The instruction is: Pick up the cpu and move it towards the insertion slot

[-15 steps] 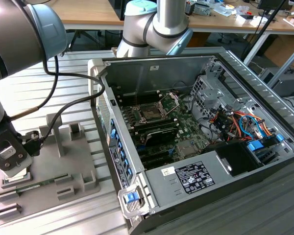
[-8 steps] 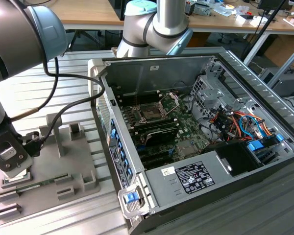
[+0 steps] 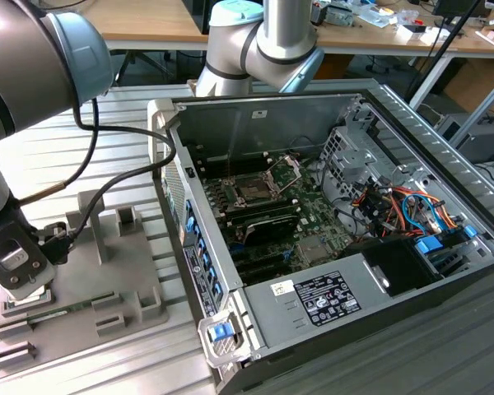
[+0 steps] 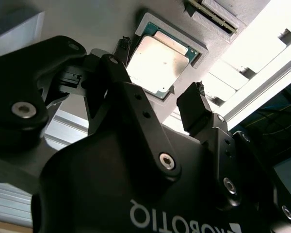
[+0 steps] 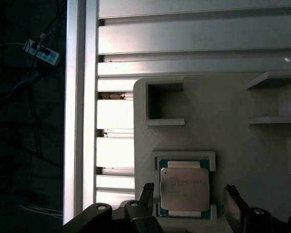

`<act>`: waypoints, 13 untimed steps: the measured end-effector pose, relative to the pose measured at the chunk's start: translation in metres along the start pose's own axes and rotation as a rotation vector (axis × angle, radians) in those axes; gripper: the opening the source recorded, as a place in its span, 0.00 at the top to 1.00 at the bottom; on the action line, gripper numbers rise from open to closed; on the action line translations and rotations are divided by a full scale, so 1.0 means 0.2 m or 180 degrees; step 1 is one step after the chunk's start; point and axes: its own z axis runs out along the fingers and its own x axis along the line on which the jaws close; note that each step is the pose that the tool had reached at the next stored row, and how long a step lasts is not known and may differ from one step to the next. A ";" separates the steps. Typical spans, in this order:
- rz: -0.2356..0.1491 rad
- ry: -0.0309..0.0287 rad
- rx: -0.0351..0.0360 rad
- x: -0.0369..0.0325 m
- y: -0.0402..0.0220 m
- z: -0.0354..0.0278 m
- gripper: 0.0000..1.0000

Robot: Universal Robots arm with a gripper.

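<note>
Pincer (image 5: 189,193) partly open in the first wrist view, gripping nothing, fingers (image 5: 146,190) flanking the cpu (image 5: 184,188), which lies flat in its pocket of the grey holder (image 5: 233,145) on the tabletop (image 5: 184,34). I judge the pick-up not yet made; the insertion slot (image 3: 253,191) waits well apart, inside the open computer case (image 3: 255,123).

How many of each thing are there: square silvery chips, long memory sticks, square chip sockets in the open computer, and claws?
cpu: 1
memory stick: 1
insertion slot: 1
claw: 1
Total: 4
</note>
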 end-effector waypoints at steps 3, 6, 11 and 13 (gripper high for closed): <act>0.0000 0.0000 0.0000 0.000 0.000 0.006 0.33; 0.0000 0.0000 0.0000 0.000 0.000 0.012 0.33; 0.0000 0.0000 0.0000 0.000 -0.001 0.020 0.33; 0.0000 0.0000 0.0000 0.000 -0.001 0.024 0.33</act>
